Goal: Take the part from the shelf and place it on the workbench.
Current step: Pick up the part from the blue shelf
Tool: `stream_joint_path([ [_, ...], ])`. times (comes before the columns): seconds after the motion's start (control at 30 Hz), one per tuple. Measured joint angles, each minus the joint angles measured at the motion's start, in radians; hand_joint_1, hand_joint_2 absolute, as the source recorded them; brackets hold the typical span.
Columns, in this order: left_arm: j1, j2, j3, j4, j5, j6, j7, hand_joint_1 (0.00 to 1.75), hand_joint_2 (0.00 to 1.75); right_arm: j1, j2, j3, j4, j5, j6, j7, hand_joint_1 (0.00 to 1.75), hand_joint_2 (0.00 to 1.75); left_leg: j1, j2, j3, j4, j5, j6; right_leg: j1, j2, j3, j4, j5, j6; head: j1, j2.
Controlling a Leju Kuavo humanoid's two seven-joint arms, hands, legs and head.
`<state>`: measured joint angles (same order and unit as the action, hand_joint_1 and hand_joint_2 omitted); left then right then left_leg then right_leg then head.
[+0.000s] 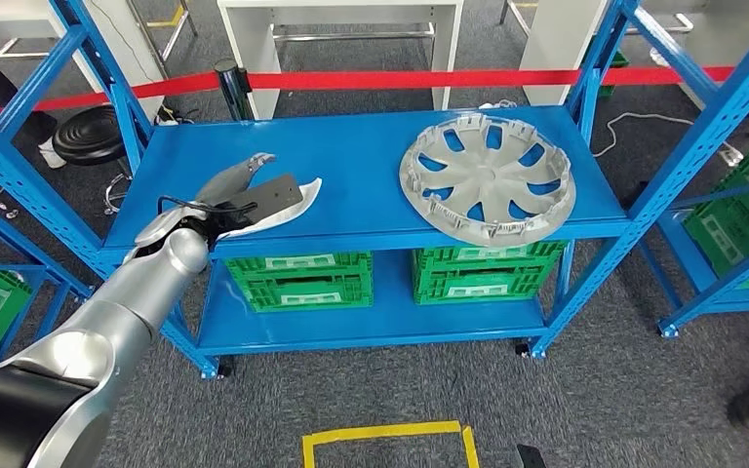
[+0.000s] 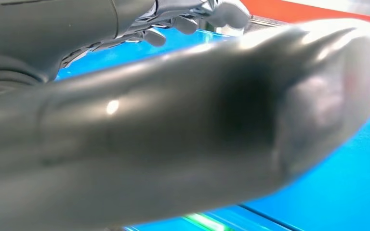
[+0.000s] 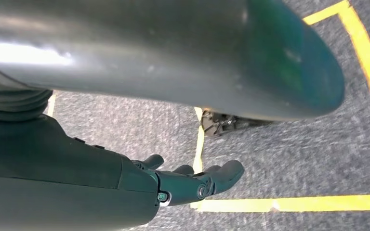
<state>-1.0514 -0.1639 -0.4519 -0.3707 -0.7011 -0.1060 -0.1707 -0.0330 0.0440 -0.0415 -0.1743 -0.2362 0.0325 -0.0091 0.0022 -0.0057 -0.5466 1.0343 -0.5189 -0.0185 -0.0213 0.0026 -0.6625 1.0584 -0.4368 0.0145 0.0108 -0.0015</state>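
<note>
The step in hand is the pick-up at the shelf (image 1: 371, 210). In the head view the left robot hand (image 1: 239, 195) reaches over the top blue deck at about 9 o'clock of the shelf's middle, with no part under it. The fingers (image 1: 254, 161) are extended and apart, pointing toward 1 o'clock. The thumb touches no part and nothing is gripped; the left wrist view is blurred and largely taken up by the thumb itself. I judge the grasp as not yet secured.

A silver wheel cover (image 1: 488, 178) lies flat on the same deck at 3 o'clock of the hand, well apart from it, its near edge slightly overhanging the shelf front. Green crates (image 1: 297, 281) stand on the lower deck.

The right robot hand (image 3: 192, 180) hangs beside the body over grey carpet and yellow floor tape (image 3: 289, 203), fingers loosely curled, holding nothing.

Next, as I judge it, the left fingers must close firmly around the wheel cover's edge, then lift it straight up clear of the deck before the robot turns toward the workbench. The wheel cover could slide along the smooth deck if pressed instead of pinched.
</note>
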Motion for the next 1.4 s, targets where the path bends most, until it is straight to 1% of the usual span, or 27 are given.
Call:
stream_joint_path([
  [0.07,0.0,-0.002,-0.002,-0.001,0.002,0.001,0.0,0.0,0.0,0.0,0.001,-0.003,0.0,-0.003,0.0,0.0,0.0,0.0,0.002,0.0,-0.001,0.005,-0.008,-0.011,-0.002,0.0,0.006,-0.002,-0.005,-0.014,-0.001,0.0],
  [0.1,-0.002,-0.002,-0.004,-0.001,0.003,0.001,0.0,0.0,0.0,0.0,0.001,-0.004,0.0,-0.004,-0.001,0.0,0.0,0.0,0.003,0.001,-0.013,0.03,-0.021,-0.016,-0.003,0.0,0.01,-0.004,-0.007,-0.02,-0.002,0.0],
  [0.13,-0.003,-0.002,-0.006,-0.002,0.005,0.001,0.0,0.0,0.0,0.0,0.001,-0.006,0.0,-0.005,-0.001,0.0,0.0,0.0,0.004,0.001,-0.039,0.079,-0.041,-0.021,-0.005,0.0,0.016,-0.005,-0.01,-0.026,-0.003,0.0],
  [0.2,-0.002,-0.003,-0.011,0.0,0.008,0.001,0.001,0.0,0.0,-0.001,0.001,-0.009,0.0,-0.006,-0.002,0.0,0.0,0.0,0.005,0.001,-0.119,0.216,-0.086,-0.026,-0.005,0.0,0.025,-0.005,-0.018,-0.033,-0.004,0.0],
  [0.23,0.002,-0.003,-0.013,0.001,0.009,0.001,0.001,0.0,0.0,0.0,0.001,-0.011,0.0,-0.007,-0.003,0.0,0.0,0.0,0.005,0.001,-0.155,0.27,-0.094,-0.027,-0.005,0.001,0.03,-0.005,-0.021,-0.034,-0.004,0.0],
  [0.27,0.005,-0.003,-0.016,0.002,0.009,0.001,0.002,0.0,0.0,0.0,0.001,-0.012,0.0,-0.008,-0.003,0.0,0.0,0.0,0.005,0.001,-0.177,0.29,-0.082,-0.026,-0.004,0.002,0.035,-0.005,-0.025,-0.034,-0.004,0.0],
  [0.3,0.006,-0.003,-0.02,0.003,0.008,0.001,0.0,0.0,0.0,0.0,0.002,-0.014,0.0,-0.008,-0.003,0.0,0.0,0.0,0.005,0.001,-0.179,0.27,-0.05,-0.023,-0.004,0.004,0.041,-0.005,-0.029,-0.033,-0.004,0.0],
  [0.33,0.006,-0.003,-0.023,0.003,0.006,0.0,-0.002,0.0,0.0,0.001,0.002,-0.014,0.0,-0.009,-0.003,0.0,0.0,0.0,0.004,0.001,-0.163,0.213,-0.003,-0.017,-0.003,0.006,0.048,-0.005,-0.033,-0.031,-0.004,0.0],
  [0.37,0.004,-0.003,-0.026,0.003,0.003,-0.001,-0.005,0.0,0.0,0.001,0.002,-0.015,0.0,-0.009,-0.003,0.0,0.0,0.0,0.003,0.001,-0.139,0.141,0.041,-0.01,-0.003,0.007,0.053,-0.006,-0.037,-0.028,-0.004,0.0],
  [0.4,0.001,-0.003,-0.03,0.003,0.0,-0.001,-0.008,0.0,0.0,0.0,0.002,-0.015,0.0,-0.009,-0.003,0.0,0.0,0.0,0.0,0.001,-0.113,0.074,0.071,-0.004,-0.001,0.008,0.056,-0.005,-0.041,-0.024,-0.004,0.0],
  [0.43,-0.001,-0.004,-0.033,0.003,-0.002,-0.002,-0.01,0.0,0.0,-0.001,0.003,-0.015,0.0,-0.009,-0.003,0.0,0.0,0.0,-0.002,0.001,-0.095,0.028,0.088,-0.001,0.001,0.008,0.056,-0.004,-0.043,-0.02,-0.003,0.0],
  [0.47,-0.002,-0.005,-0.037,0.003,-0.002,-0.003,-0.011,0.0,0.0,-0.001,0.003,-0.016,0.0,-0.009,-0.003,0.0,0.0,0.0,-0.003,0.0,-0.086,0.006,0.09,-0.001,0.003,0.008,0.055,-0.004,-0.045,-0.018,-0.003,0.0],
  [0.53,-0.001,-0.006,-0.043,0.003,-0.003,-0.005,-0.012,0.0,0.0,0.0,0.003,-0.017,0.0,-0.009,-0.003,0.0,0.0,0.0,-0.004,-0.003,-0.084,-0.001,0.089,-0.005,0.004,0.007,0.054,-0.006,-0.044,-0.016,-0.002,0.0],
  [0.7,-0.001,-0.005,-0.049,0.003,-0.003,-0.007,-0.014,0.0,0.0,0.0,0.003,-0.018,0.0,-0.009,-0.002,0.0,0.0,0.0,-0.005,-0.007,-0.085,-0.001,0.086,0.005,0.003,0.004,0.063,-0.021,-0.04,-0.01,-0.002,0.0],
  [0.87,-0.001,-0.005,-0.05,0.003,-0.003,-0.007,-0.015,0.0,0.0,0.0,0.003,-0.021,0.0,-0.009,-0.002,0.0,0.0,0.0,-0.005,-0.007,-0.085,-0.001,0.085,0.011,0.003,0.004,0.066,-0.028,-0.037,-0.001,-0.002,0.0],
  [1.0,-0.001,-0.005,-0.05,0.003,-0.003,-0.007,-0.015,0.0,0.0,0.0,0.003,-0.021,0.0,-0.009,-0.001,0.0,0.0,0.0,-0.005,-0.007,-0.085,-0.001,0.085,0.011,0.003,0.004,0.066,-0.028,-0.036,0.0,-0.002,0.0],
  [1.37,-0.001,-0.003,-0.051,0.003,0.006,-0.021,-0.015,0.0,0.0,0.0,0.003,-0.021,0.0,-0.008,-0.001,0.0,0.0,0.0,-0.005,-0.007,-0.084,-0.001,0.085,0.011,0.004,0.004,0.066,-0.027,-0.037,0.001,-0.002,0.0],
  [1.4,-0.001,-0.003,-0.054,0.003,0.008,-0.021,-0.007,0.0,0.44,0.0,0.003,-0.021,0.0,-0.009,-0.001,0.0,0.0,0.0,-0.005,-0.007,-0.084,-0.001,0.085,0.011,0.004,0.004,0.066,-0.027,-0.037,0.001,-0.002,0.0],
])
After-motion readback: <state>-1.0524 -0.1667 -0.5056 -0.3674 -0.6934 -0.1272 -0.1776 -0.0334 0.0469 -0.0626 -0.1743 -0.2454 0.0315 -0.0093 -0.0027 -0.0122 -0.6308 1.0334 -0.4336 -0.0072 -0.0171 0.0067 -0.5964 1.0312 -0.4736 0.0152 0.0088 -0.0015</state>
